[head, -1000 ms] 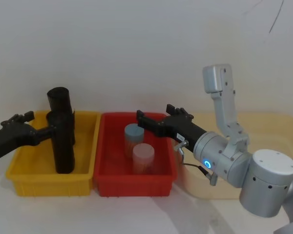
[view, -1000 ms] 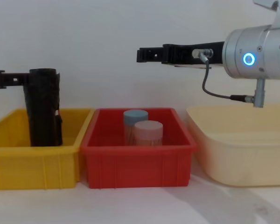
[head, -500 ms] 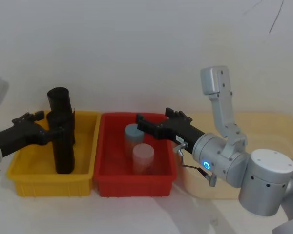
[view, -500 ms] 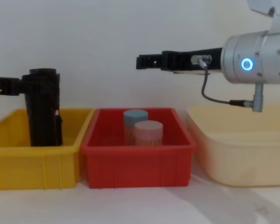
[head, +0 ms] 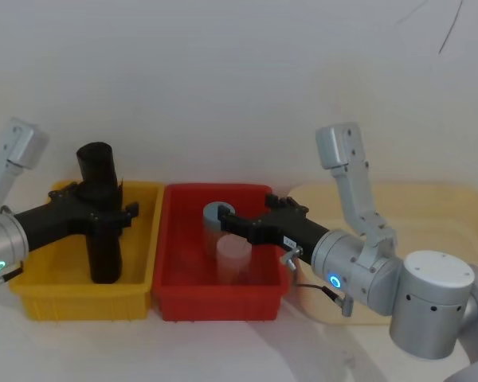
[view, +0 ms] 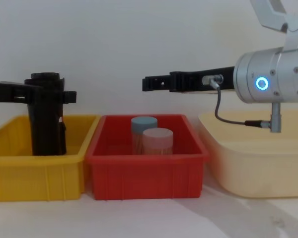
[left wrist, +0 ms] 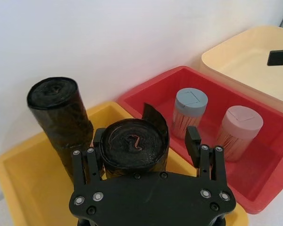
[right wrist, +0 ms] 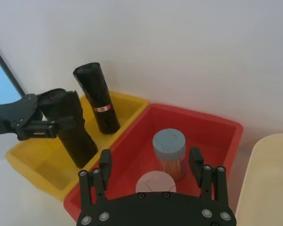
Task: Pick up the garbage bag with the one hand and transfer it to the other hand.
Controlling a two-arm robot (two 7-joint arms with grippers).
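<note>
The garbage bag (head: 103,248) (left wrist: 132,143) (right wrist: 79,137) (view: 45,130), a plain black roll, stands upright in the yellow bin (head: 80,306) (view: 35,171). My left gripper (head: 103,209) (left wrist: 145,136) (view: 59,94), on the green-ringed arm, is open and straddles the roll's upper part. One finger lies against it and the other finger (left wrist: 193,141) stands a little apart. My right gripper (head: 247,213) (right wrist: 150,157) (view: 145,83), on the blue-ringed arm, hovers open and empty above the red bin (head: 223,306) (view: 144,173).
A second black roll (head: 95,163) (left wrist: 61,106) (right wrist: 96,89) with a red-and-white sticker stands just behind the garbage bag. The red bin holds a blue-capped (view: 144,124) and a pink-capped canister (view: 158,136). A cream tub (view: 258,163) sits at the right.
My left gripper has pushed forward so its fingers now reach past both sides of the garbage bag. My right gripper has come lower over the red bin.
</note>
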